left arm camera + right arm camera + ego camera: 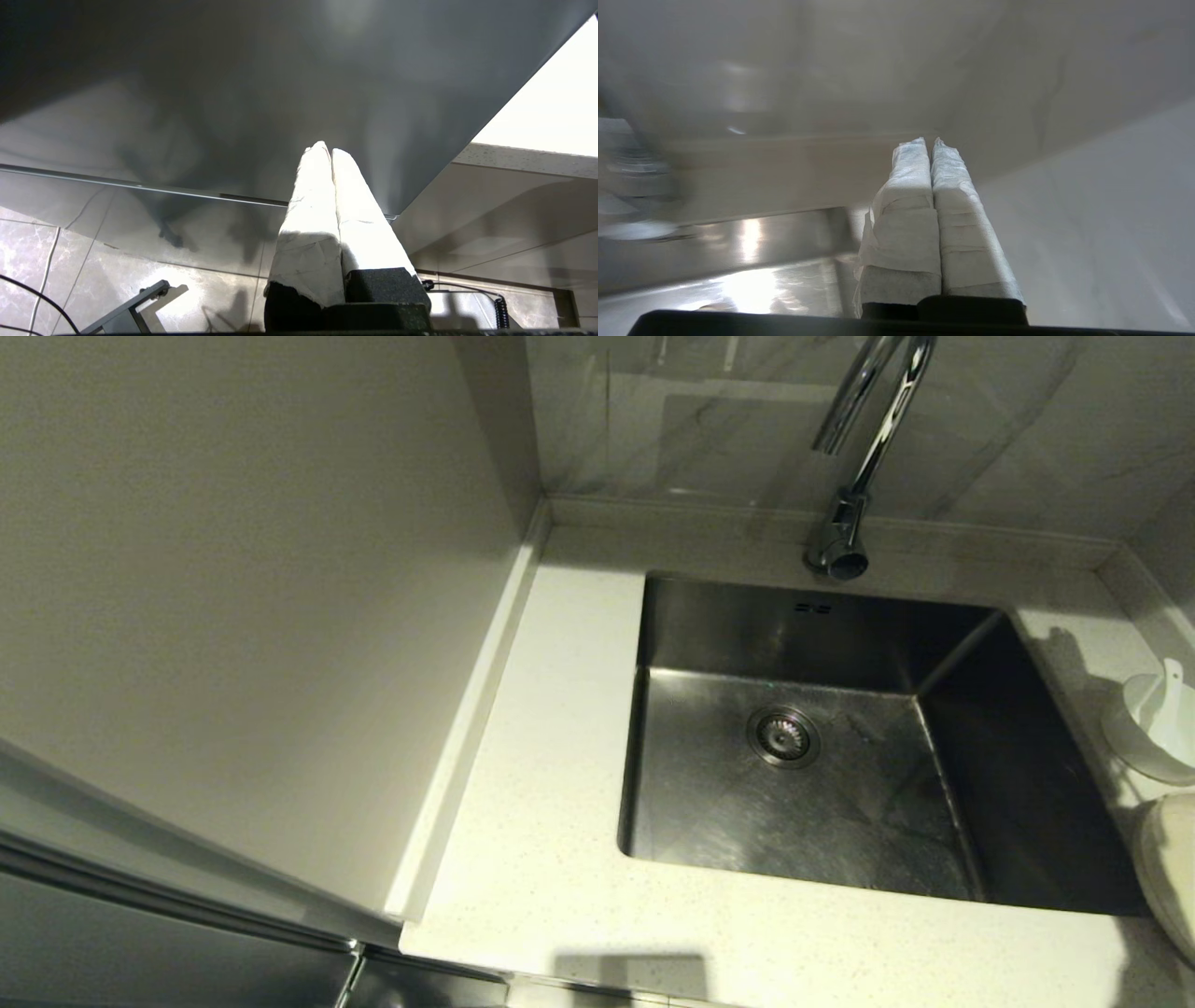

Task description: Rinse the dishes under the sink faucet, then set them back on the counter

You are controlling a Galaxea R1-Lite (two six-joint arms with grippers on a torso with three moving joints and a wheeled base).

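My right gripper [931,142] is closed and holds nothing, near the sink [840,635]. My left gripper [327,149] is closed too, parked low. The bowl [1153,728] with spoon [1167,686] stands on the counter [551,784] beside the plate [1172,868], right of the sink.

The sink [868,784] is brushed stainless steel, dully streaked; the faucet [864,439] is mirror-glossy chrome. The desk [551,840] looks like matt, finely speckled stone. Bowl [1153,733] and spoon [1169,686] are smooth white ceramic. Both pincers' fingers [915,214] wear wrinkled white tape.
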